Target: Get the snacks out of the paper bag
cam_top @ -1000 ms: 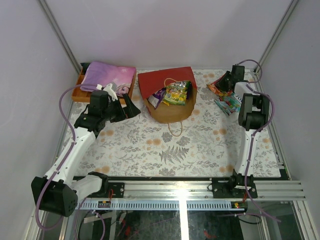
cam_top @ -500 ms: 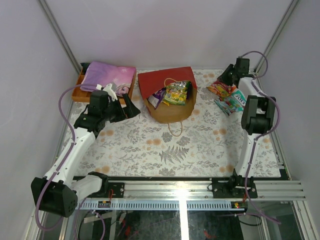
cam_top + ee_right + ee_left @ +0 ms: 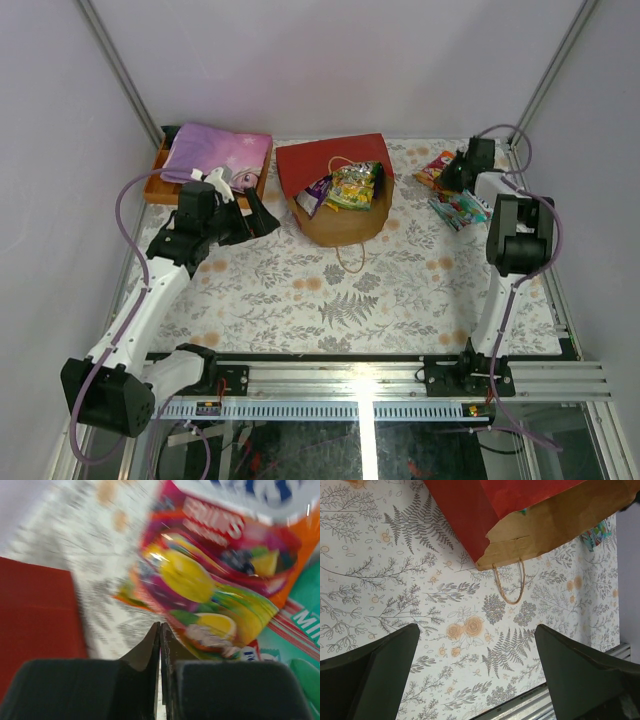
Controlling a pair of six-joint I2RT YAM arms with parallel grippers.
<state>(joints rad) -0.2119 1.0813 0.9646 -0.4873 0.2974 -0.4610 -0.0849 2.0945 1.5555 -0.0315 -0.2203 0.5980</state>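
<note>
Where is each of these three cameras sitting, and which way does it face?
Top: fixed high behind the arms, looking down on the table, both whole arms and the paper bag.
Left wrist: on the left gripper, looking at the table and the bag's handle end; its open fingers fill the bottom corners.
Right wrist: on the right gripper, close on an orange candy packet; its shut fingers at bottom.
Shared: all three show the red bag.

Paper bag (image 3: 335, 222) at the back of the table (image 3: 300, 300), things on either side.
Snacks (image 3: 352, 186) sit in the bag's mouth; to its left, a tray (image 3: 155, 190) with a cloth (image 3: 215, 150) on it; well to its right, one packet (image 3: 437, 168) lies behind a second packet (image 3: 460, 209).
</note>
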